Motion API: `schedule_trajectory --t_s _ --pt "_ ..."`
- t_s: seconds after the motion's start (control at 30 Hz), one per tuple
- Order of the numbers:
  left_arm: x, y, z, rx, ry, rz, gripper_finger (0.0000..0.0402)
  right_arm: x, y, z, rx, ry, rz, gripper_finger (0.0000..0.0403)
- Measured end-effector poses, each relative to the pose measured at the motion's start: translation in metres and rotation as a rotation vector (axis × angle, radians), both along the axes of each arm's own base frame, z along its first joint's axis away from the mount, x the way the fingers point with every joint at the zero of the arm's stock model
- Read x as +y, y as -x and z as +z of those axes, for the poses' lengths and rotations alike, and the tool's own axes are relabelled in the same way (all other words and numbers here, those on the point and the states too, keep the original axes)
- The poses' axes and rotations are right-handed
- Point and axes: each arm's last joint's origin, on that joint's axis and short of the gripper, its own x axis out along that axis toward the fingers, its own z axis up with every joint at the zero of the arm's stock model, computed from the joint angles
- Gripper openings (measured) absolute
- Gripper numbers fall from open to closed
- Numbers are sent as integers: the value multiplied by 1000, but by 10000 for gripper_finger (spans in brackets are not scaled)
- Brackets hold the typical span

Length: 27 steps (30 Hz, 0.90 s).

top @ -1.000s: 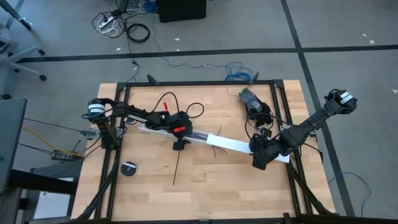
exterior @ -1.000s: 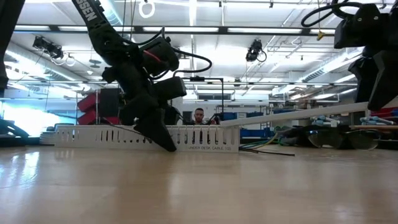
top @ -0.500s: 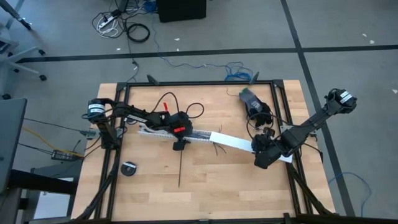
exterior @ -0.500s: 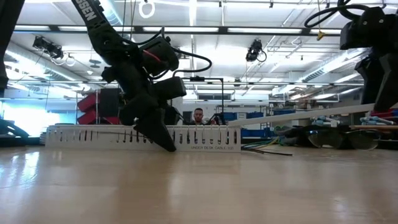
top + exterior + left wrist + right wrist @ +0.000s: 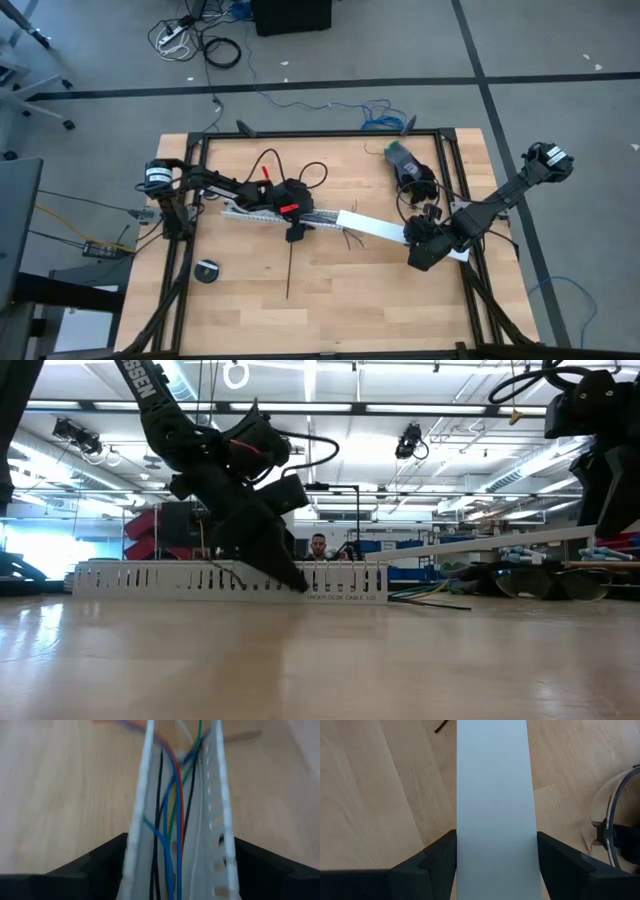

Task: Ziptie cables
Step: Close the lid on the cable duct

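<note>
Here, the left claw (image 5: 294, 232) sits at centre frame of the high view, its wide-spread fingers (image 5: 95, 865) straddling the white slotted channel (image 5: 270, 212) without clamping it. The cables (image 5: 172, 820) run inside that channel, between its walls. The ziptie's tail sticks out from the channel's side just below the left claw. At right of centre, the right claw (image 5: 418, 250) grips the flat white cover strip (image 5: 492, 805) by its edges, raising that end.
</note>
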Motion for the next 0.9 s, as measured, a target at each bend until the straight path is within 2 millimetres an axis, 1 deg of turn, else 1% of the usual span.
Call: schedule_trajectory --t_s 0.33,0.5,0.73,0.9 --pt "-2 -9 12 -137 -11 -19 306 0 0 0 -1 -8 -7 230" --pt "-4 -11 9 -153 -6 -21 306 0 0 0 -1 -8 -6 230" --pt "-8 -31 3 -141 -15 -50 306 0 0 0 -3 -9 -7 230" --pt "-9 -33 4 -85 -42 -50 305 0 0 0 -2 -9 -6 230"
